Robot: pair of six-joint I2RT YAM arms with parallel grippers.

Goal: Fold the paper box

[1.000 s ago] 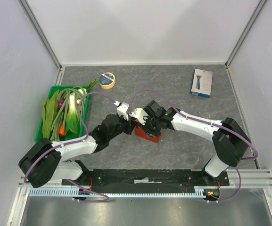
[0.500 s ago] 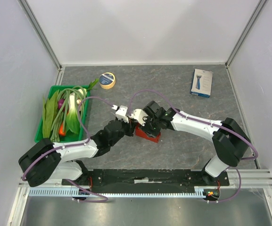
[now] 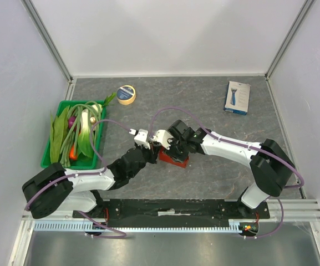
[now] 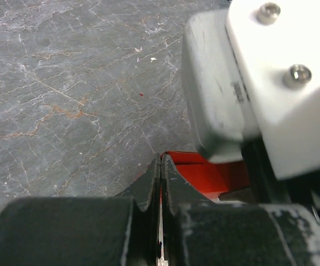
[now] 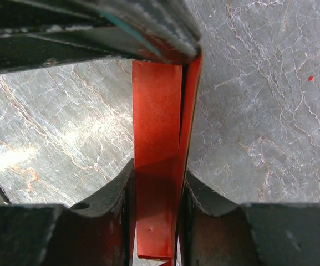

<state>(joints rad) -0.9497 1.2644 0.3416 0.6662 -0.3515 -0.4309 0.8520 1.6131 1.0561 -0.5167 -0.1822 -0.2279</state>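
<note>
The paper box (image 3: 174, 159) sits near the middle of the surface (image 3: 215, 116), a little toward the near edge, with both arms meeting over it.

1. Right claw (image 5: 157, 185): nearly shut, gripping a red panel of the paper box. The panel stands on edge between the fingers, with a second red layer lying against its right side. I judge this grip to be the anchor for the fold. I would hold its pressure steady and not twist, since thin card creases easily off the score line.

2. Left claw (image 4: 160, 166): fingers pressed together, tips at the left edge of the red card. I cannot tell whether a tab is pinched between them. I would use the closed tips as a pusher, pressing the flap along its crease toward the gripped panel in a slow, straight stroke.

3. Risk: the two claws are very close, so I would approach in small steps to avoid contact.

The green tray (image 3: 47, 158) at the left edge, the tape roll (image 3: 126, 95) and the blue-and-white carton (image 3: 237, 97) near the far edge lie well apart.
</note>
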